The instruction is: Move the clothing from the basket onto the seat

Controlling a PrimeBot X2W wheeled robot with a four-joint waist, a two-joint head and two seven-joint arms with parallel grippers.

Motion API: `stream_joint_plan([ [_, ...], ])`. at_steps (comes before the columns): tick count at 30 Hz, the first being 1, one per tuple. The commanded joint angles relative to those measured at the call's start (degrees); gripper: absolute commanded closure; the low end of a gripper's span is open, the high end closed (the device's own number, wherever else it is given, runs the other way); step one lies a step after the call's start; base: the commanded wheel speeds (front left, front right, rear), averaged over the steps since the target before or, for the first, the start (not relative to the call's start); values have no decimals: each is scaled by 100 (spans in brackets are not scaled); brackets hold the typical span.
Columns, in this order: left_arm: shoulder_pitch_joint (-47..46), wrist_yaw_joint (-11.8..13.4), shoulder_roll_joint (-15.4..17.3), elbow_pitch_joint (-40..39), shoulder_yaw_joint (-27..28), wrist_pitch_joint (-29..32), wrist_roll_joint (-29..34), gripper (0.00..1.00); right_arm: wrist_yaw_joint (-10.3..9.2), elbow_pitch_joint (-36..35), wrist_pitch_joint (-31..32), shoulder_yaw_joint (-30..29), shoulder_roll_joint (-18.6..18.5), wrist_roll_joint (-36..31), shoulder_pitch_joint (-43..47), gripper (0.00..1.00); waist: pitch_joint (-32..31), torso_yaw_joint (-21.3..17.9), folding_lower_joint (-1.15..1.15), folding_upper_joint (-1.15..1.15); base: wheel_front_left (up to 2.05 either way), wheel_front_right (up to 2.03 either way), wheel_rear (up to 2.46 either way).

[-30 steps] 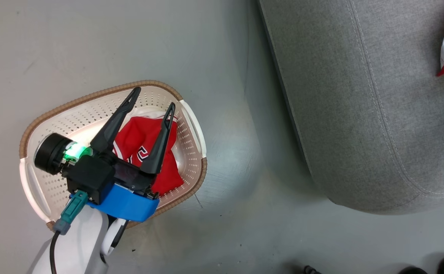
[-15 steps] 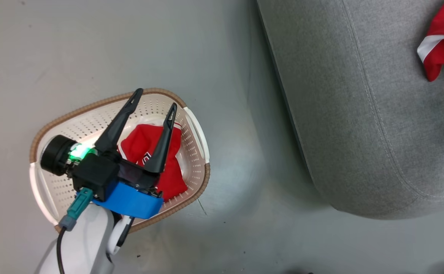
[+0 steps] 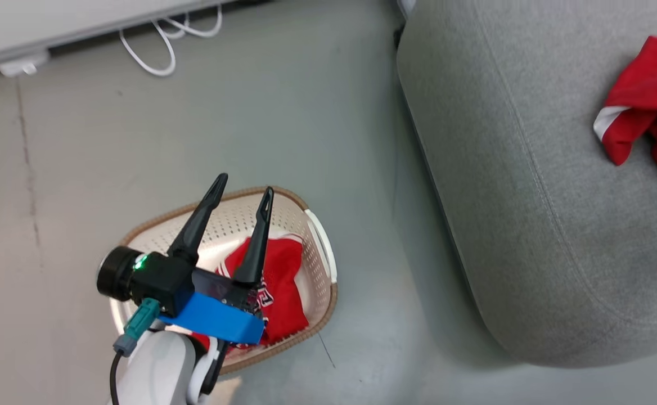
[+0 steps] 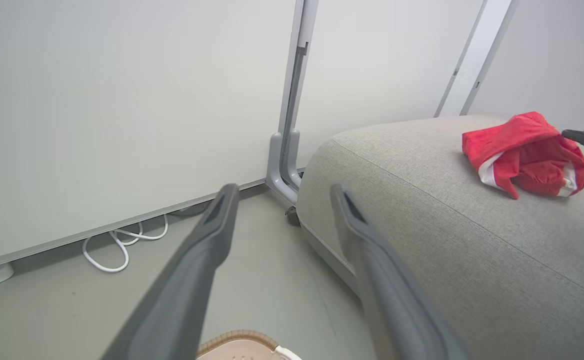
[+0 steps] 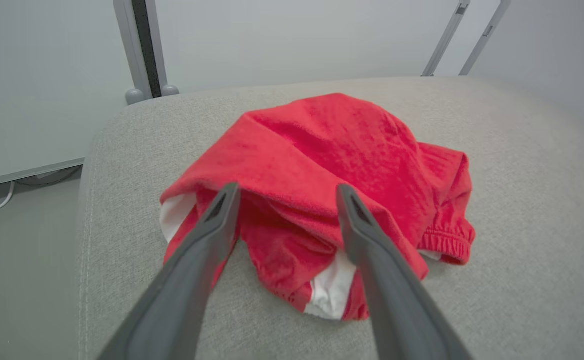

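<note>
The cream basket with its brown rim stands on the floor at the lower left and holds a red jersey with block lettering. My left gripper hangs open over the basket, fingers pointing past its far rim, nothing between them. In the left wrist view this gripper points at the wall and the seat's corner. A second red garment with white trim lies crumpled on the grey seat. My right gripper is open just above that garment, fingers astride its near edge.
A white wall panel with a grey post runs behind the seat. A white cable loops on the floor along it. Grey floor separates basket and seat. The basket rim peeks in under the left fingers.
The head camera has shifted, so the basket sits lower and the wall and cable have come in. More of the garment on the seat shows. My left gripper stays open over the basket.
</note>
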Motion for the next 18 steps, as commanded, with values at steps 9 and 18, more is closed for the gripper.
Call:
stream_joint_plan([
  [9, 636, -51, -323, 297, 362, -15, -43, 0, -1, -907, 89, 284, 103, -141, 1346, 0, -1290, 573, 0, 0, 0, 0, 0],
  [18, 1119, -53, -467, 533, 773, -15, -27, 0, -1, -2551, 368, 9, 716, -491, 2646, 0, -1996, 956, 0, 0, 0, 0, 0],
])
